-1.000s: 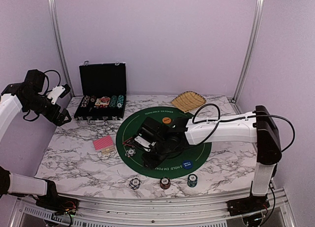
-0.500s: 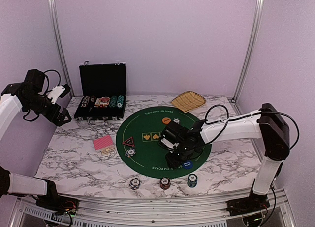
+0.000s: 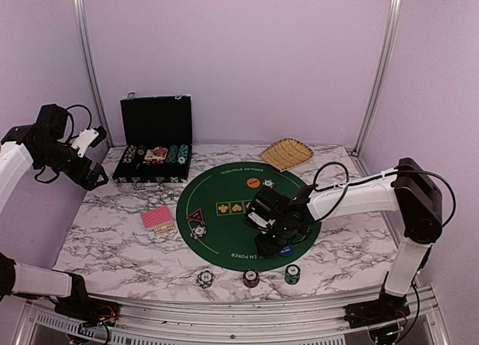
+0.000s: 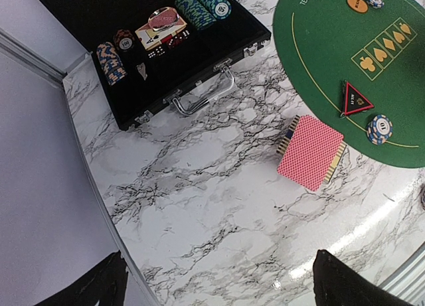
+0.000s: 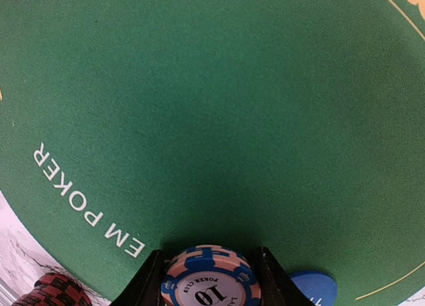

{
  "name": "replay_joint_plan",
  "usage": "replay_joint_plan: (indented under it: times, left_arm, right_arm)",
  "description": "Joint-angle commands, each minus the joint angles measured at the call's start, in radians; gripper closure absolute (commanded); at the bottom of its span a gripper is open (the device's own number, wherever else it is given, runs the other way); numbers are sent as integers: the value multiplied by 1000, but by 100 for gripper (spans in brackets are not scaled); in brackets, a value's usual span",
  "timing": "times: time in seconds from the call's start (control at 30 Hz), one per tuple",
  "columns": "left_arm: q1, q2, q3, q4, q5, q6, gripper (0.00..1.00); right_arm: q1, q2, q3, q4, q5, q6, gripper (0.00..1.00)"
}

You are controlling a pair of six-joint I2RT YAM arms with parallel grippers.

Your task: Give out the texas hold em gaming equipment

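Fingers (image 5: 147, 285) of the right gripper (image 3: 271, 236) clamp a blue-striped poker chip (image 5: 207, 283) at the green mat's (image 5: 199, 107) near rim, with bare felt ahead. The left gripper (image 4: 222, 286) hangs wide open above marble, near the card deck (image 4: 310, 151). A blue button (image 5: 313, 289) lies just right of the chip, and a red chip (image 5: 56, 293) lies left of it, off the mat.

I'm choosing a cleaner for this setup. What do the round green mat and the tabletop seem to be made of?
The green mat looks like felt or similar cloth: matte, with a faintly fuzzy grain and printed white lettering. The tabletop looks like polished marble or marble-print laminate: white with grey veins and a glossy streak of light; which one, I cannot tell.
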Motion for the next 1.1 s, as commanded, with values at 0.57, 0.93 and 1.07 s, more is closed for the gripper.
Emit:
replay_joint_plan:
  times: [0.57, 0.93, 1.07]
  left_arm:
    - [-3, 8, 28, -35, 14, 5, 1]
    - [-3, 8, 34, -35, 8, 5, 1]
    - [-3, 6, 34, -35, 9, 0, 1]
  right_arm:
    - [-8, -60, 84, -41, 8, 7, 36]
    - [9, -220, 85, -195, 29, 57, 21]
    - [30, -305, 44, -281, 51, 84, 12]
